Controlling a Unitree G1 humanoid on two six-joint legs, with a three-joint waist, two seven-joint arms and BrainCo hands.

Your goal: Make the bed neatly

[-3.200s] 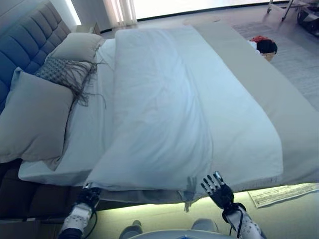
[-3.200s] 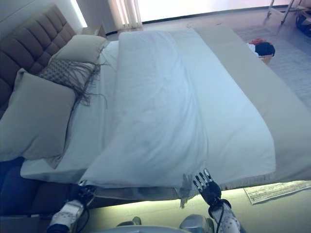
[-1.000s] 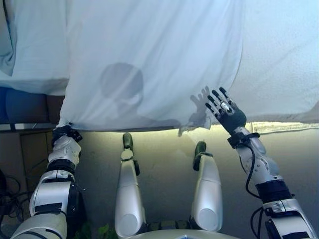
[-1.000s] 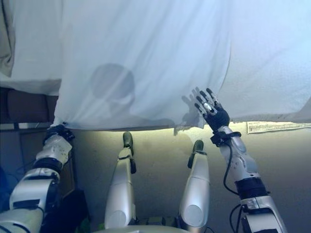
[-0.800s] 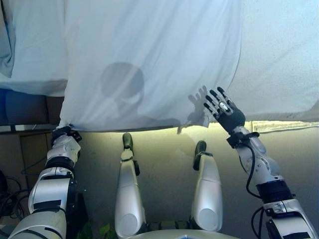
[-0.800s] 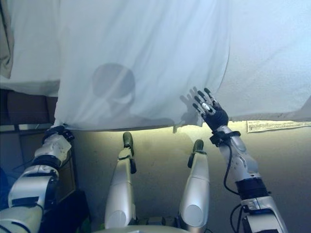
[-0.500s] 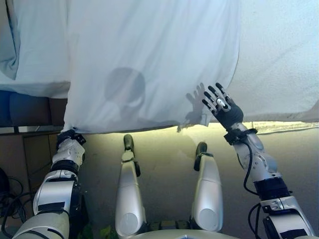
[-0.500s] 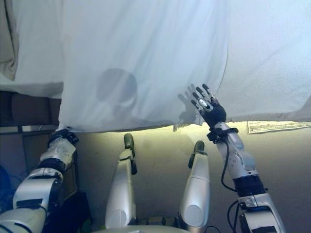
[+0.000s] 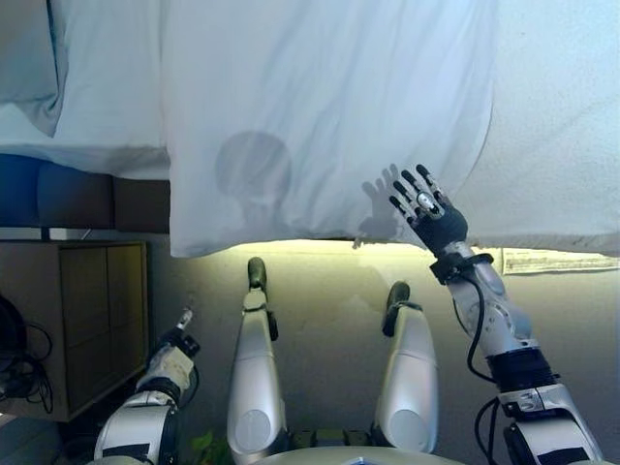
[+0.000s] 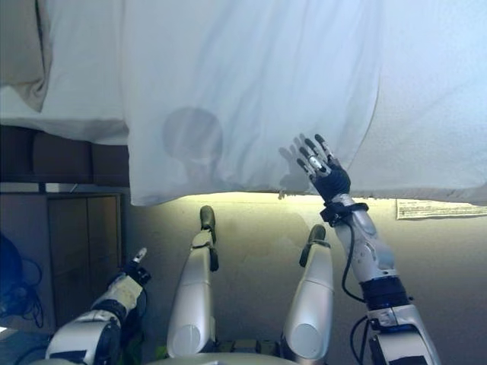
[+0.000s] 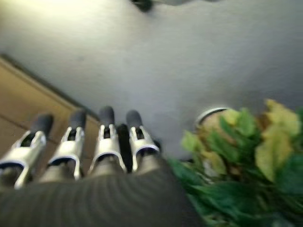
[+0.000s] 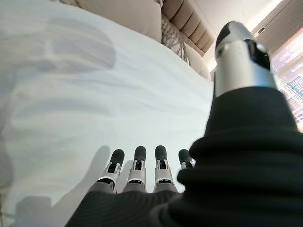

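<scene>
The white duvet (image 9: 320, 107) lies over the bed and hangs down its near side, its lower left corner (image 9: 179, 250) hanging free. My left hand (image 9: 172, 351) is low beside the nightstand, well below that corner. In the left wrist view its fingers (image 11: 109, 142) are straight and hold nothing. My right hand (image 9: 428, 210) is raised with fingers spread at the duvet's lower edge, palm up. In the right wrist view its fingers (image 12: 137, 172) are straight just above the white cloth, holding nothing.
A wooden nightstand (image 9: 87, 320) stands at the left, with dark cables (image 9: 19, 358) beside it. A grey pillow (image 9: 24, 48) lies at the top left. A green plant (image 11: 246, 161) stands on the floor near my left hand. A paper sheet (image 9: 562, 260) lies under the bed's right edge.
My left hand has let go of the duvet's lower left corner and dropped down beside the nightstand. The right hand has stayed open at the duvet's edge. The view has shifted slightly.
</scene>
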